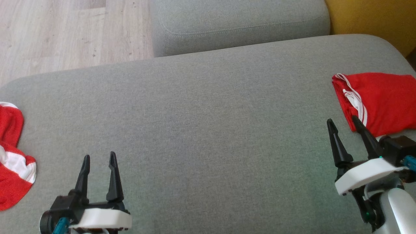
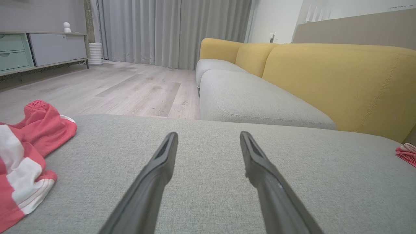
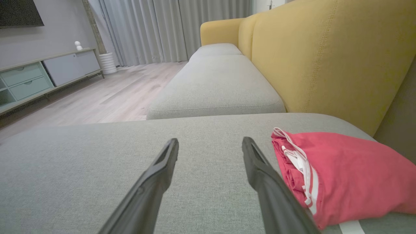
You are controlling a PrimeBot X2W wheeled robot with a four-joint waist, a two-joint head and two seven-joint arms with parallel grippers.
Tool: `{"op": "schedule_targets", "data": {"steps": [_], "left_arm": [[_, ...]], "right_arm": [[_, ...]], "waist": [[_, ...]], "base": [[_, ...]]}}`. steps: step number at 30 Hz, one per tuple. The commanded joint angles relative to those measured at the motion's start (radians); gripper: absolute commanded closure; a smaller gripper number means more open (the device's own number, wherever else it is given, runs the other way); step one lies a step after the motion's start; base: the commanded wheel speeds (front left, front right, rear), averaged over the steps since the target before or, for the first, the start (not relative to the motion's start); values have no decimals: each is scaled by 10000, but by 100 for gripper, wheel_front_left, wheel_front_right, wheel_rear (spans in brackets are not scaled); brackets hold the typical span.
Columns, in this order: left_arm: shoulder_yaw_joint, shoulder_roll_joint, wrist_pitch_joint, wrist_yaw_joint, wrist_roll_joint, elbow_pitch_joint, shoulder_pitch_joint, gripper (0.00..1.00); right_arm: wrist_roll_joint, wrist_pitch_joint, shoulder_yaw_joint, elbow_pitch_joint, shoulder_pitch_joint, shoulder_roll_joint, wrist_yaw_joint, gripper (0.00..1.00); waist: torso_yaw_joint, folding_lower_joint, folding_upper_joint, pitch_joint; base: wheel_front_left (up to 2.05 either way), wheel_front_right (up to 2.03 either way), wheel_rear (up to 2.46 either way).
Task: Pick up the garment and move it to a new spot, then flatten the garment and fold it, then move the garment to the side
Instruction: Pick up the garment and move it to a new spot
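In the head view we saw a big grey sofa seat [image 1: 208, 113]. The crumpled red and white garment [image 1: 13, 169] lay at its left edge. A folded red garment [image 1: 383, 97] lay at its right edge. The left tool [image 1: 99, 155] hung low over the seat, fingers wide, with nothing in it. The right tool [image 1: 342, 119] was wide and empty too, with one finger tip just beside the folded red garment.

We thought the folded one was done, so the crumpled one looked like the next to pick up. To do it well, the left tool should go left, come down on a thick bunch of cloth and pinch deep. The bare middle of the seat looked like a good new spot.

In the left wrist view the left tool [image 2: 208, 134] pointed at bare seat. The crumpled red and white garment [image 2: 29, 146] lay off to the side, near but apart. The wooden floor [image 2: 130, 87] lay just past the seat edge, so cloth could slide off there.

In the right wrist view the right tool [image 3: 210, 139] pointed along the seat. The folded red garment [image 3: 341, 172] lay just beside one finger, and a yellow backrest [image 3: 325, 58] stood behind it. That tool should not bump the neat pile.
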Motion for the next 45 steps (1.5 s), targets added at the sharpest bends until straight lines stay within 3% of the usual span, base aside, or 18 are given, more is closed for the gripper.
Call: {"op": "schedule_targets", "data": {"steps": [1,11,24,31,37,45], "left_arm": [[416,41,-97,-36,93,-276,-215,0],[392,-57,-97,-177,141,-245,-212,0],[402,77,-91,-330,59,-140,-354,0],[450,138,-93,-254,44,-257,-198,0],[498,229,-90,-260,-39,-300,-143,0],[580,85,-91,-310,-423,-527,-280,0]], "right_arm": [[-80,55,72,-464,-41,-43,67,0],[-199,344,118,-800,305,73,67,0],[-157,341,213,-901,332,136,67,0],[-171,339,302,-850,319,232,67,0],[-177,293,370,-746,240,289,67,0],[-134,269,417,-742,210,252,67,0]], "waist": [[-3,0,0,-17],[871,0,0,-8],[3719,0,0,121],[4800,0,0,106],[5179,0,0,114],[5101,0,0,275]], "base": [[0,0,0],[0,0,0],[0,0,0],[0,0,0],[0,0,0],[0,0,0]]}}
